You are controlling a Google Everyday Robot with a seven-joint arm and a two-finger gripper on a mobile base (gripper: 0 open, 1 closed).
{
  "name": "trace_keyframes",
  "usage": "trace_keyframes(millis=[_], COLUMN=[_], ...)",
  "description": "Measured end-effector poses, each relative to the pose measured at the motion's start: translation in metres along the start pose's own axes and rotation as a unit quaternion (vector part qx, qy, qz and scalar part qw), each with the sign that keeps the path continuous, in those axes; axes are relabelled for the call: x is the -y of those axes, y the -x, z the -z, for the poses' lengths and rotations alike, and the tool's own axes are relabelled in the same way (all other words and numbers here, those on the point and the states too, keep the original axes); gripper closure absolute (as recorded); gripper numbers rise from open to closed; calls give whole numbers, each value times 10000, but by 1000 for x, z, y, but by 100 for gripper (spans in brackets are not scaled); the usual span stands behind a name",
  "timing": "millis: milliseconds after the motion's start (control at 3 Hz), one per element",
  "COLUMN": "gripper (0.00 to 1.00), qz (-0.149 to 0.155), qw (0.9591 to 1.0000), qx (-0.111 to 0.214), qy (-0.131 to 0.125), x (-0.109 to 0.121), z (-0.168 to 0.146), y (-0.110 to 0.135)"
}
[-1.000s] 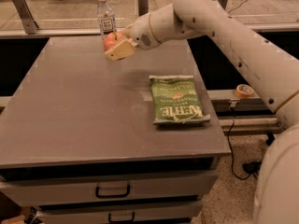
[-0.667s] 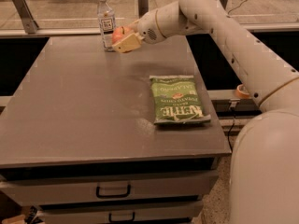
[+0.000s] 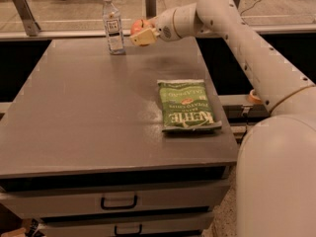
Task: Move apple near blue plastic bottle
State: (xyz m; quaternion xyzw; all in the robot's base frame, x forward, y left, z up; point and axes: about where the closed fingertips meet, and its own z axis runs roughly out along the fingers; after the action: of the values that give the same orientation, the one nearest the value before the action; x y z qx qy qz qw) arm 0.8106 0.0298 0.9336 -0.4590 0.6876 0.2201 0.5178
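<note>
The blue plastic bottle point(image 3: 113, 22) stands upright near the far edge of the grey table point(image 3: 89, 112), left of centre. It is clear with a white cap and a blue-and-white label. My gripper point(image 3: 141, 33) is at the end of the white arm that reaches in from the right. It is shut on the red-orange apple point(image 3: 138, 26) and holds it above the table's far edge, just right of the bottle. The fingers partly hide the apple.
A green chip bag point(image 3: 187, 105) lies flat on the right side of the table. Drawers with dark handles point(image 3: 119, 202) sit under the table front. The robot's white body point(image 3: 276, 177) fills the lower right. A rail runs behind the table.
The gripper, still holding the apple, has moved a little right and toward the far edge, away from the bottle's side.
</note>
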Motion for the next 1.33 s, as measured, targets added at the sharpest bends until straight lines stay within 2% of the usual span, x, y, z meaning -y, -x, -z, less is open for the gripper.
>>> trace_keyframes(millis=[333,1000,1333], gripper=[100,100,82], qz=[-341,-751,-749], qw=[9991,9970,9970], qx=[62,-69,-68], qy=[-230,-189,-173], x=[10,9,7], z=[-20,-56,-58], y=[-13,-26,-27])
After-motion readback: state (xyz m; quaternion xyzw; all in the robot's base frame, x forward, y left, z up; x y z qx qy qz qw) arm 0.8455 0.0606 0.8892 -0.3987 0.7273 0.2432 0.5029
